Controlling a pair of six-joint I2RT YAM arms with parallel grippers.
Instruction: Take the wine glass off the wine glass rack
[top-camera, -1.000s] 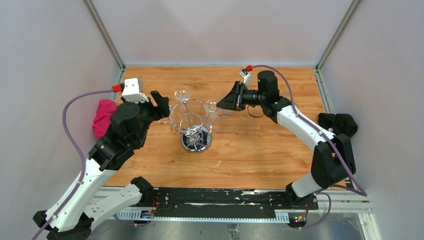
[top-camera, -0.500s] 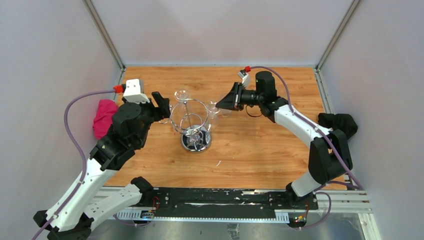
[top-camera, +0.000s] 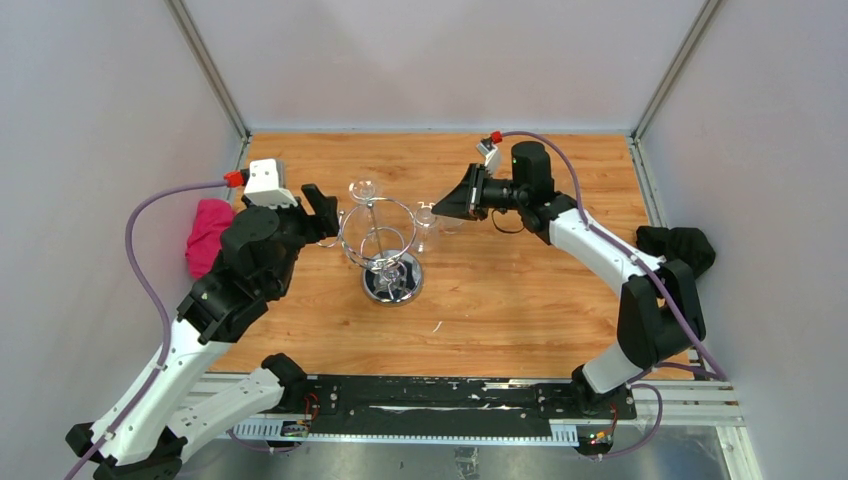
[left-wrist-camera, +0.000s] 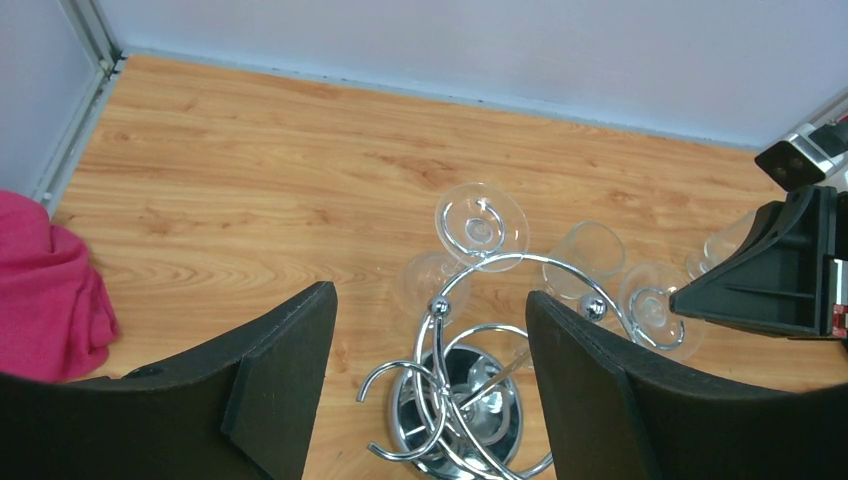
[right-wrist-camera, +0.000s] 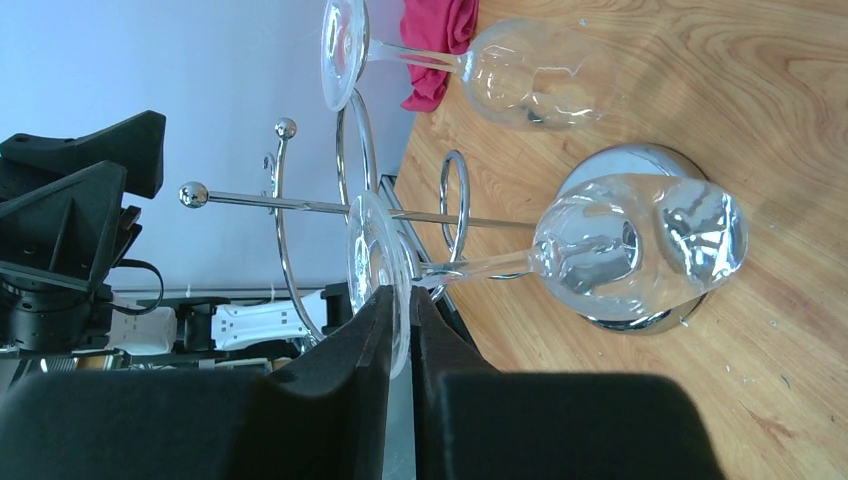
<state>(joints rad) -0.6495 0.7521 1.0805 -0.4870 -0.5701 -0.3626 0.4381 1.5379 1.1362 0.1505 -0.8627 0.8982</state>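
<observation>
The chrome wine glass rack (top-camera: 385, 250) stands mid-table on its round mirrored base (top-camera: 392, 284). My right gripper (top-camera: 440, 208) is shut on the foot disc (right-wrist-camera: 378, 262) of a clear wine glass (right-wrist-camera: 640, 250) at the rack's right side. In the left wrist view that foot (left-wrist-camera: 655, 310) still sits round a curled hook. A second wine glass (top-camera: 362, 190) hangs at the rack's far side and also shows in the right wrist view (right-wrist-camera: 530, 75). My left gripper (top-camera: 325, 215) is open and empty, just left of the rack's top ring (left-wrist-camera: 500, 270).
A pink cloth (top-camera: 207, 233) lies at the table's left edge. A black object (top-camera: 680, 245) sits at the right edge. White walls enclose the wooden table (top-camera: 520, 300) on three sides.
My right gripper has closed on the glass foot, almost in place. The left arm and the rack have barely moved.
</observation>
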